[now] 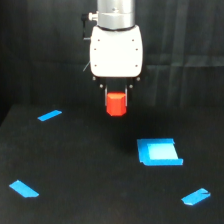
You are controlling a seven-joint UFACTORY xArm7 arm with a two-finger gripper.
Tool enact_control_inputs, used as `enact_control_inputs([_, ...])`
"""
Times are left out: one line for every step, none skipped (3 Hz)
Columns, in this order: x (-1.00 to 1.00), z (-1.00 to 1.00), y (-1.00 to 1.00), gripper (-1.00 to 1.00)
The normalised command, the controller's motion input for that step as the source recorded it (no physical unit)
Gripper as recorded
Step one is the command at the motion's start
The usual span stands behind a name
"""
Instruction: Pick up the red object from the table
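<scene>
**Ana:** Red-orange is what catches the eye first in the exterior view: the red object [116, 104] hangs right under the white gripper [116, 100], pinched between the two short dark fingers [103, 92].

**Ben:** So the jaws are closed on it?

**Ana:** Yes, they stand tight against its two sides, and the block fills the gap between them. It looks upright, not tilted.

**Ben:** Is it off the table [75, 165] or resting on it?

**Ana:** I judge it to be lifted. Black shows below its bottom edge, and a faint darker patch lies on the surface lower down, which may be its shadow. The matte black makes the exact gap hard to read, though.

**Ben:** Why held so high on the fingers?

**Ana:** Probably so the pads cover most of its sides; a stubby piece like that slips less when gripped deep.

**Ben:** What else is on the surface?

**Ana:** A blue square patch [159, 151] lies toward the exterior view's right, well apart from the block. Blue tape strips sit at the far left [49, 115], near left [23, 188] and near right [195, 197]. They look like markers for the workspace, none touching the gripper.

**Ben:** How far along is the job?

**Ana:** By my reading, the pick is essentially made; only keeping the hold steady remains.
</scene>
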Motion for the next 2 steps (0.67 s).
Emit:
enact_control_inputs([-0.03,0.06,-0.07,-1.0])
enact_control_inputs([-0.01,0.05,-0.03,-0.91])
